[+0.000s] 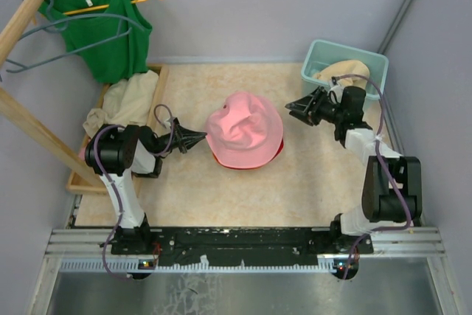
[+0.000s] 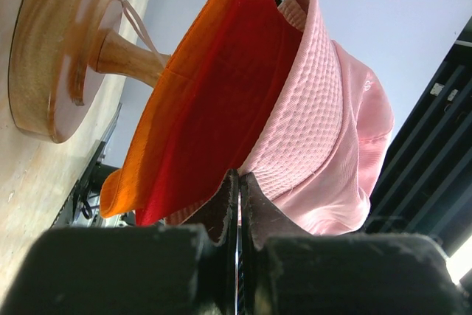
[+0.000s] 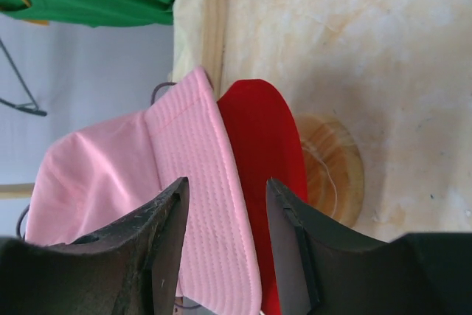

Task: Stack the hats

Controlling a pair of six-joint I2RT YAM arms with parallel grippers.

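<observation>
A pink hat (image 1: 243, 129) sits on top of a stack in the middle of the table, with a red hat's brim (image 1: 254, 166) showing under it. In the left wrist view the pink hat (image 2: 332, 130) covers the red hat (image 2: 221, 94) and an orange hat (image 2: 140, 145), all on a round wooden stand (image 2: 51, 49). My left gripper (image 1: 201, 139) (image 2: 239, 175) is shut on the pink hat's left brim. My right gripper (image 1: 290, 111) (image 3: 226, 182) is open, just right of the pink brim (image 3: 184, 182) and red brim (image 3: 262, 138). A beige hat (image 1: 346, 71) lies in a teal bin.
The teal bin (image 1: 324, 53) stands at the back right, behind my right arm. A wooden tray (image 1: 158, 94) at the left holds a beige cloth garment (image 1: 129, 101). A green tank top (image 1: 110, 27) hangs on a rack at the back left.
</observation>
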